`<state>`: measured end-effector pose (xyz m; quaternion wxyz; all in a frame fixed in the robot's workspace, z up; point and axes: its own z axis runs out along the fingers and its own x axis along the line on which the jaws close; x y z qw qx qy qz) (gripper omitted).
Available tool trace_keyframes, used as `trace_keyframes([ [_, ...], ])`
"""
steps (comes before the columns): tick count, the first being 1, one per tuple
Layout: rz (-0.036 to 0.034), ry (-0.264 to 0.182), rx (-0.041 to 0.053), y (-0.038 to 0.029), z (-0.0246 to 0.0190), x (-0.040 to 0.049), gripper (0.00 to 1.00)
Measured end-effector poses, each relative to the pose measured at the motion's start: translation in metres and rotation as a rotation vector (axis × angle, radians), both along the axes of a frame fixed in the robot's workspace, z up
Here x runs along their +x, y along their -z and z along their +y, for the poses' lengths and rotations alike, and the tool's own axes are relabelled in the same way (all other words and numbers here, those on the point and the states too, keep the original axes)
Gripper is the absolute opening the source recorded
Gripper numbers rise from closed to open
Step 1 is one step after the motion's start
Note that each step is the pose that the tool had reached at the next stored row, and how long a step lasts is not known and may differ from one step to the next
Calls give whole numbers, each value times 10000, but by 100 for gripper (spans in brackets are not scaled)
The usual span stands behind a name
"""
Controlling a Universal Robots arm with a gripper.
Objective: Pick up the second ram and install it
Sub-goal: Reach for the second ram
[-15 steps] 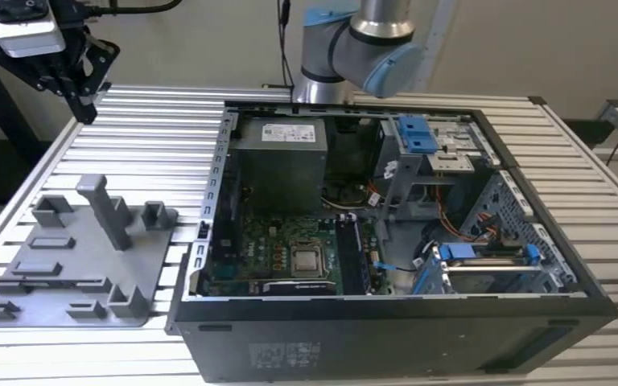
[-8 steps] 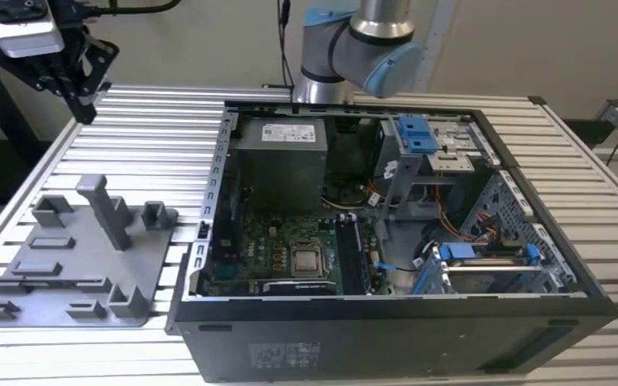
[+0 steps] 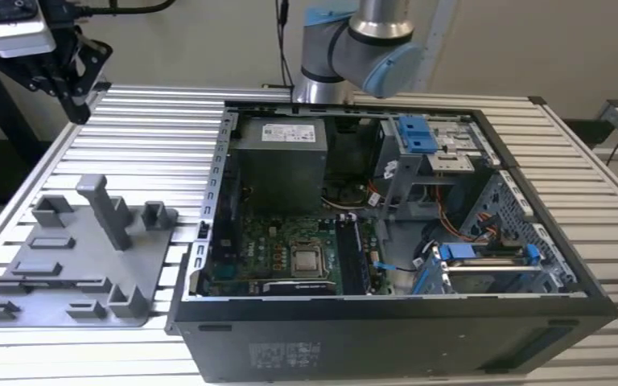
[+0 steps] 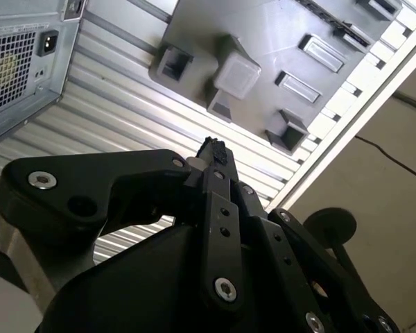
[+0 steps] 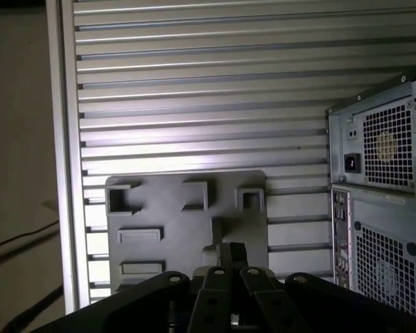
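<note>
An open computer case sits beside a grey fixture plate on a slatted table.

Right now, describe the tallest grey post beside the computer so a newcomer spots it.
Find the open black computer case; on the exterior view's left lies a flat grey plastic fixture plate. Its tall grey post rises far above the low blocks around it.
</note>
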<state>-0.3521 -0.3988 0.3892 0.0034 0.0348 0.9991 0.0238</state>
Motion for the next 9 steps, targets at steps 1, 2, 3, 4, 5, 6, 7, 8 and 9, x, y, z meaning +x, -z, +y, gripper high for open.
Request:
trace_keyframes([
  [1, 0, 0, 0, 1, 0, -10, 11],
  [2, 1, 0, 0, 1, 0, -20, 11],
  [3, 1, 0, 0, 3, 0, -30, 11],
  [4, 2, -1, 0, 4, 0, -40, 11],
  [5, 3, 0, 0, 5, 0, -50, 11],
  [6, 4, 0, 0, 6, 0, -60, 11],
  [7, 5, 0, 0, 7, 0, -69, 11],
  [8, 6, -1, 0, 8, 0, -78, 11],
  [9, 7, 0, 0, 9, 0, -88, 11],
])
